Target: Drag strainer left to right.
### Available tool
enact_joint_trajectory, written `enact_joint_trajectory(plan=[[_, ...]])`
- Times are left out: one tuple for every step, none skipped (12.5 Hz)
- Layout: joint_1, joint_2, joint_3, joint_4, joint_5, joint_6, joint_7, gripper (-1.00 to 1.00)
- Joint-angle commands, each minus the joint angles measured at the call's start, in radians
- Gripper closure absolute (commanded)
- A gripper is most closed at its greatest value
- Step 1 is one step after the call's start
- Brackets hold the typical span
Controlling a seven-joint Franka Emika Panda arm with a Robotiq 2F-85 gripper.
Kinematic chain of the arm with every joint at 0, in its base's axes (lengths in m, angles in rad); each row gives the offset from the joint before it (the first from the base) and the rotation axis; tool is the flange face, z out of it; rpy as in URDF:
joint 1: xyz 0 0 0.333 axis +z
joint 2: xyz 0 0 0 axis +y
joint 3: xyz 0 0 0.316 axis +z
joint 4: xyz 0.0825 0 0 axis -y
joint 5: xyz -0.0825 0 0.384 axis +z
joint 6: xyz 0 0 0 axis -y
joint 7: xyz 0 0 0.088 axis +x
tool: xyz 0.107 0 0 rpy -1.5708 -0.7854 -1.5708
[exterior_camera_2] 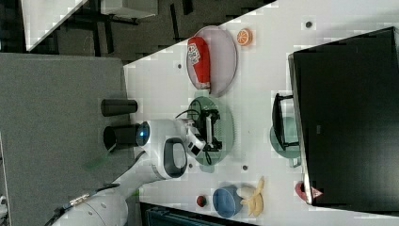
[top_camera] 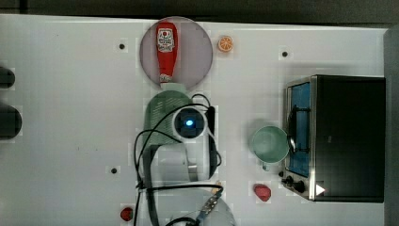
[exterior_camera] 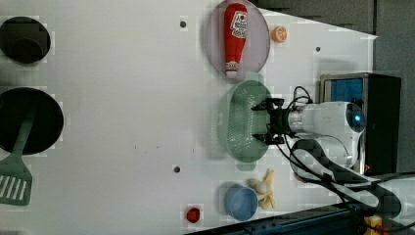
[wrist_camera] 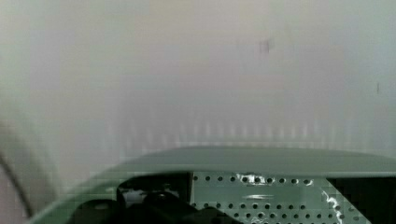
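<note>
Your gripper (exterior_camera: 258, 120) hangs inside the strainer (exterior_camera: 241, 121), jaws apart and gripping nothing, the fingers spread along its long axis, its rims either side.

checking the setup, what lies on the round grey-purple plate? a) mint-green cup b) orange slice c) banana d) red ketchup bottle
d: the red ketchup bottle lies on the round grey-purple plate; the orange slice sits beside the plate on the white table.
</note>
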Motion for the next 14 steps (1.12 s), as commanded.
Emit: enact_joint_trajectory(plan=[[-0.021,-0.014,-0.042,-0.007,0.01,0.008,-0.116,-1.0],[-0.022,-0.016,-0.063,-0.006,0.01,0.008,-0.122,-1.0],[-0.023,-0.016,-0.084,-0.007,0.01,0.009,-0.131,-1.0],[-0.023,-0.016,-0.102,-0.006,0.01,0.009,-0.154,-1.0],[-0.024,-0.016,-0.121,-0.007,0.01,0.009,-0.182,-1.0],[-0.024,-0.016,-0.138,-0.005,0.01,0.01,-0.22,-1.0],[-0.024,-0.016,-0.158,-0.005,0.01,0.01,-0.239,-1.0],[-0.024,-0.016,-0.178,-0.006,0.01,0.01,-0.239,-1.0],[-0.024,-0.016,-0.192,-0.006,0.01,0.011,-0.239,-1.0],[-0.024,-0.016,-0.199,-0.006,0.01,0.011,-0.242,-1.0],[-0.023,-0.019,-0.198,-0.004,0.01,0.011,-0.251,-1.0],[-0.022,-0.028,-0.188,-0.003,0.01,0.005,-0.29,-1.0],[-0.022,-0.047,-0.168,-0.004,0.01,-0.015,-0.353,-1.0],[-0.022,-0.079,-0.151,-0.003,0.011,-0.04,-0.414,-1.0]])
